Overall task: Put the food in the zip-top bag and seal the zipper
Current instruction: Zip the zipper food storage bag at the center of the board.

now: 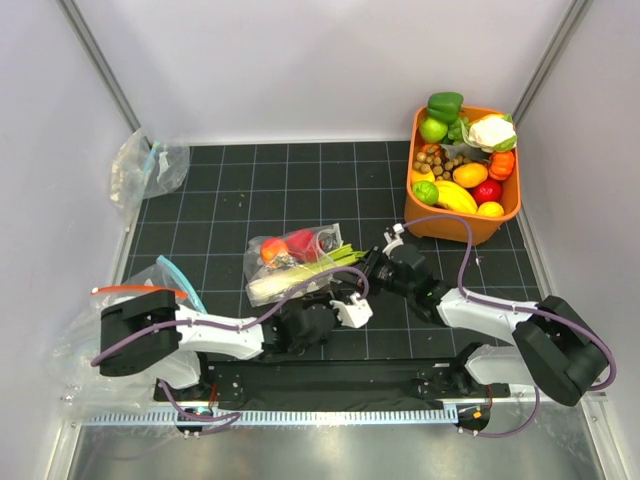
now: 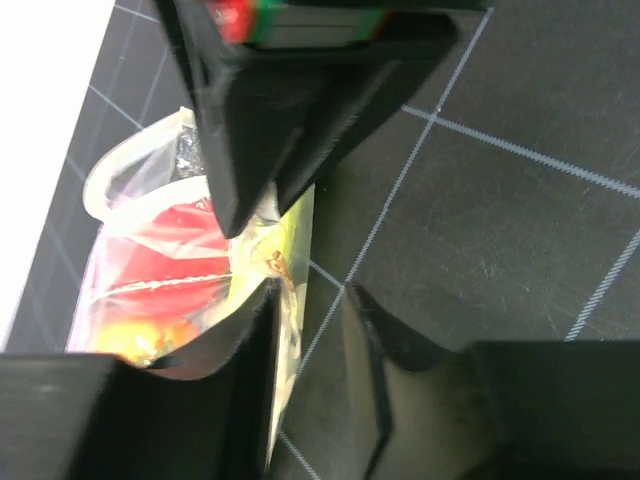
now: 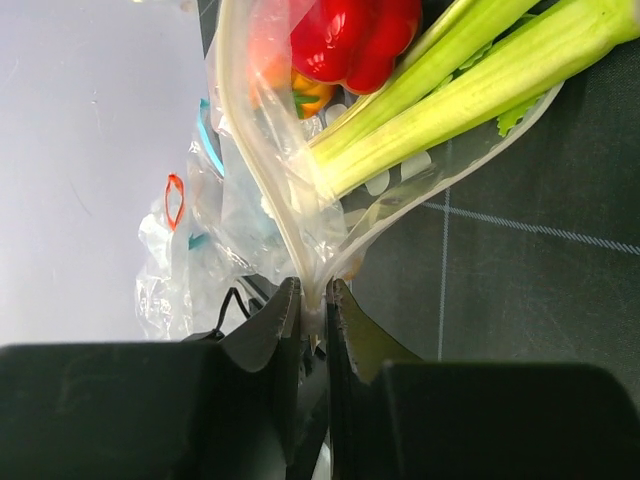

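The dotted zip-top bag (image 1: pixel 295 262) lies mid-table with a red food (image 1: pixel 305 243) and the pale-green celery (image 1: pixel 300 280) inside; the leafy end (image 1: pixel 345 255) pokes out towards the right. In the right wrist view the red piece (image 3: pixel 355 40) and celery stalks (image 3: pixel 450 90) sit in the bag, whose mouth is spread round the stalks. My right gripper (image 3: pixel 313 300) (image 1: pixel 368 268) is shut on the zipper (image 3: pixel 290 230) where the two mouth edges meet. My left gripper (image 2: pixel 305 370) (image 1: pixel 338 298) is open, the bag's edge (image 2: pixel 290 300) against its left finger.
An orange basket (image 1: pixel 415 215) of toy produce stands at the back right. A crumpled clear bag (image 1: pixel 150 165) lies at the back left. Bags with red-orange (image 1: pixel 125 290) and teal (image 1: pixel 185 285) strips lie by the left arm. The right arm's black body (image 2: pixel 300 90) hangs close above my left gripper.
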You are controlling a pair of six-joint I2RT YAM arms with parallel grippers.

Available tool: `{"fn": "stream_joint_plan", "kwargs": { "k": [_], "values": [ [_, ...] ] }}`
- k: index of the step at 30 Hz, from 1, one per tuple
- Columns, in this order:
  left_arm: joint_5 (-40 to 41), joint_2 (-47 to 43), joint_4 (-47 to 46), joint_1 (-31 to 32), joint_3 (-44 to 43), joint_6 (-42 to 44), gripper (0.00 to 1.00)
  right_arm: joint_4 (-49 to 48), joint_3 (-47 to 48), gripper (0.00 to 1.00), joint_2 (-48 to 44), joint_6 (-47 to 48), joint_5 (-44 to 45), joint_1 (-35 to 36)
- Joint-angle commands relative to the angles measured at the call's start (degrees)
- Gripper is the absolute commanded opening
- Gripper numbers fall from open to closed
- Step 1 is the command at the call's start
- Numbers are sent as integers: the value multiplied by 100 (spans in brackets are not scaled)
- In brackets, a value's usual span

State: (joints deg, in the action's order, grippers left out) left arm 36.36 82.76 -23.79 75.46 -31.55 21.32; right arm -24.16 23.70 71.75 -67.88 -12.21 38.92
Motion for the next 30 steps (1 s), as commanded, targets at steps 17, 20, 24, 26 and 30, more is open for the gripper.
{"fn": "stream_joint_plan", "kwargs": {
  "k": [17,20,24,26,30],
  "values": [
    [443,-374,-284,127,-176,83,0,-177,196,2,-73,-33,-81,-24],
    [275,-708,-144,136,-115,-14,0,122,153,2,-336,90,156,-94],
    [205,-1033,-117,136,35,-49,0,280,73,2,-723,143,324,-191],
    [21,-1200,-108,136,114,-84,0,385,82,2,-820,178,359,-218],
    [-50,-1175,-73,136,105,-41,8,299,73,3,-741,126,237,-244]
  ]
}}
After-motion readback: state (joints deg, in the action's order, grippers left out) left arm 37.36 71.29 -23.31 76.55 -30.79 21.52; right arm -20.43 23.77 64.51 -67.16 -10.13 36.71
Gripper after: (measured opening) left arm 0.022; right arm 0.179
